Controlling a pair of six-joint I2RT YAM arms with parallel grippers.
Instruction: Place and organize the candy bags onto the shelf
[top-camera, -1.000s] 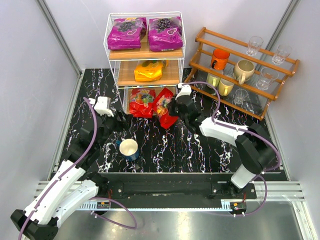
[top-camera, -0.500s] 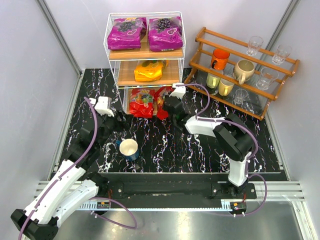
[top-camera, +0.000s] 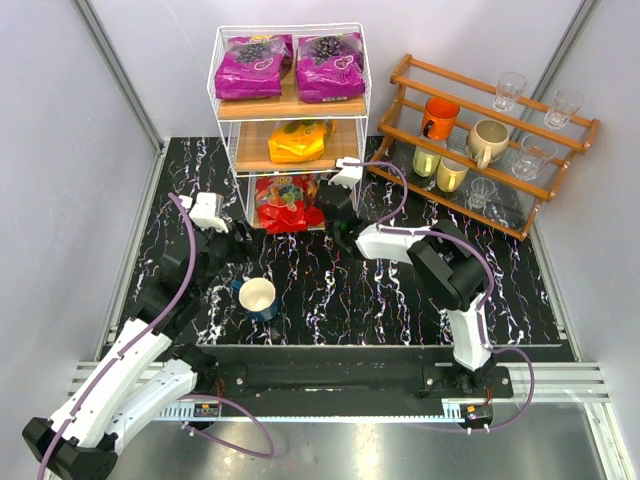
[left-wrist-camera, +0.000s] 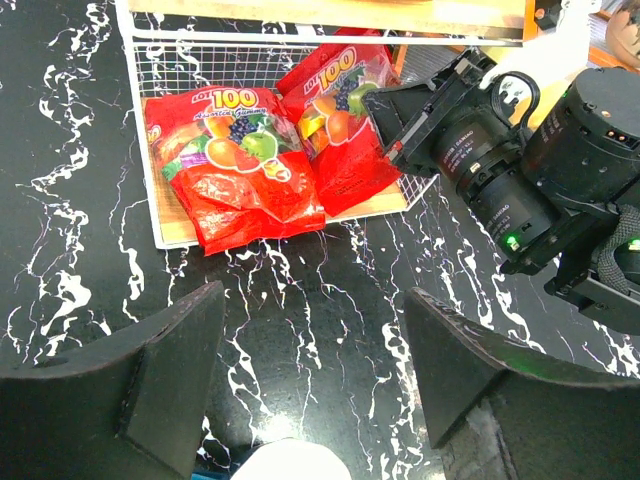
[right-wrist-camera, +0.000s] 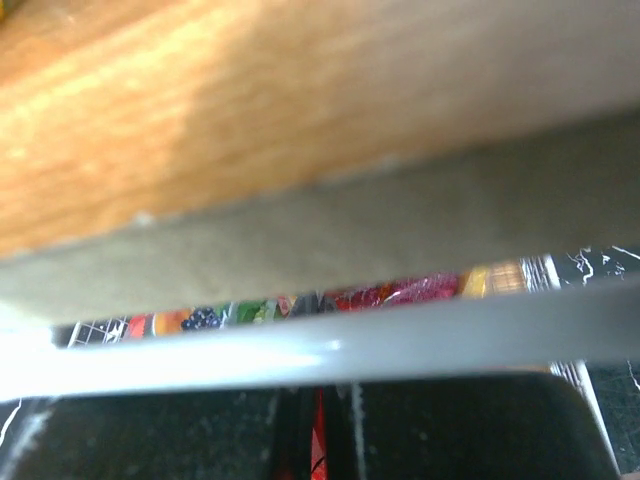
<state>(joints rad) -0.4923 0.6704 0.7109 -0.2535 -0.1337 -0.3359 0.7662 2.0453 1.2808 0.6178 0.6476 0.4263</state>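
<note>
The shelf (top-camera: 222, 70) stands at the back centre. Two purple candy bags (top-camera: 250, 68) (top-camera: 330, 66) lie on its top tier and an orange one (top-camera: 297, 142) on the middle tier. Two red bags lie side by side on the bottom tier, the left one (left-wrist-camera: 232, 160) and the right one (left-wrist-camera: 340, 125). My right gripper (top-camera: 324, 206) is shut on the right edge of the right red bag; in the right wrist view a red sliver (right-wrist-camera: 320, 445) shows between its fingers (right-wrist-camera: 450, 430). My left gripper (left-wrist-camera: 315, 385) is open and empty in front of the shelf.
A white-and-blue cup (top-camera: 258, 298) stands just under my left gripper. A brown stepped rack (top-camera: 570, 150) with mugs and glasses stands at the back right. The shelf's white wire (right-wrist-camera: 300, 345) and wooden board (right-wrist-camera: 250, 110) fill the right wrist view.
My right gripper has moved left and toward the shelf, carrying the red bag from the table onto the bottom tier beside the other red bag. The left arm has not moved.
</note>
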